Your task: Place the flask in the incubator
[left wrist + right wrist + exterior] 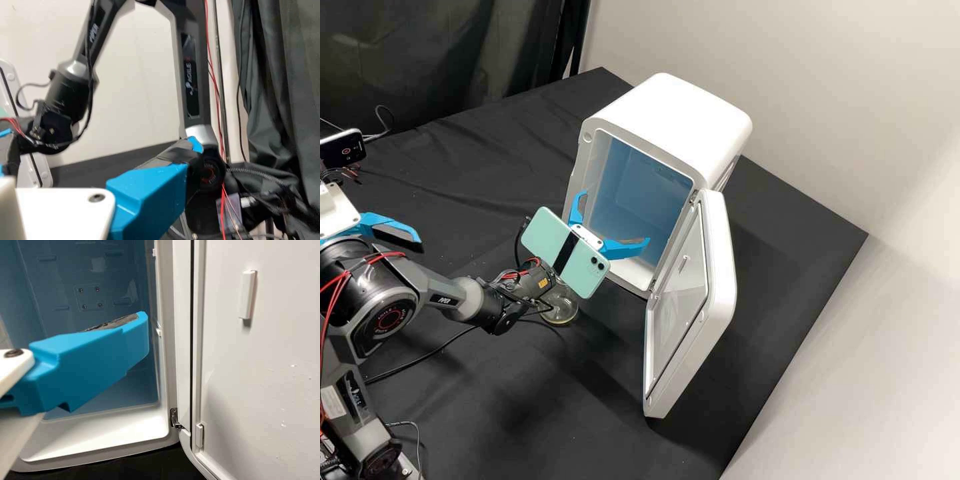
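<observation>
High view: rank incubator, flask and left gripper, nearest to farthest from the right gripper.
1. incubator: the right gripper is at its open front.
2. flask: standing below that arm's wrist.
3. left gripper: far off at the view's left edge.

The incubator (673,113) stands open. Its door (713,267) is swung out on the right and walls off that side, so the way in is from the front and left, over the bench (487,167). The right gripper (613,219), fingers spread, takes up the lower part of the mouth; there is room above it. Its arm (453,297) hangs over the flask (561,312), blocking it from above.
</observation>
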Robot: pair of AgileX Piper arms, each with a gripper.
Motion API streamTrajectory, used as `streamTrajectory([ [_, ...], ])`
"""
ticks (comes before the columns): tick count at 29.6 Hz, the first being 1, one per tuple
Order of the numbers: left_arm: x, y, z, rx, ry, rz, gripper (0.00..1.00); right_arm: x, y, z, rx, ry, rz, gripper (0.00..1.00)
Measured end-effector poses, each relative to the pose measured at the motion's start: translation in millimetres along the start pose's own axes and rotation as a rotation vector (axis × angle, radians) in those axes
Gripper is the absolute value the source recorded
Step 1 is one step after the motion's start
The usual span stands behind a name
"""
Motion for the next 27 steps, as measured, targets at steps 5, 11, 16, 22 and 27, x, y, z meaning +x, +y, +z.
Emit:
streamTrajectory([
  [5,-8.0,-6.0,-4.7,-0.033,0.053,-0.028,1.00,0.0,0.0,0.0,0.000,0.000,0.000,1.00],
  [11,-14.1,-16.3,-8.3,-0.040,0.091,-0.066,1.00,0.0,0.0,0.0,0.000,0.000,0.000,1.00],
  [16,-20.3,-26.7,-9.5,-0.041,0.098,-0.106,1.00,0.0,0.0,0.0,0.000,0.000,0.000,1.00],
  [22,-28.5,-44.2,-14.5,-0.023,0.101,-0.179,1.00,0.0,0.0,0.0,0.000,0.000,0.000,1.00],
  [27,-33.8,-45.5,-25.1,-0.021,0.134,-0.186,1.00,0.0,0.0,0.0,0.000,0.000,0.000,1.00],
])
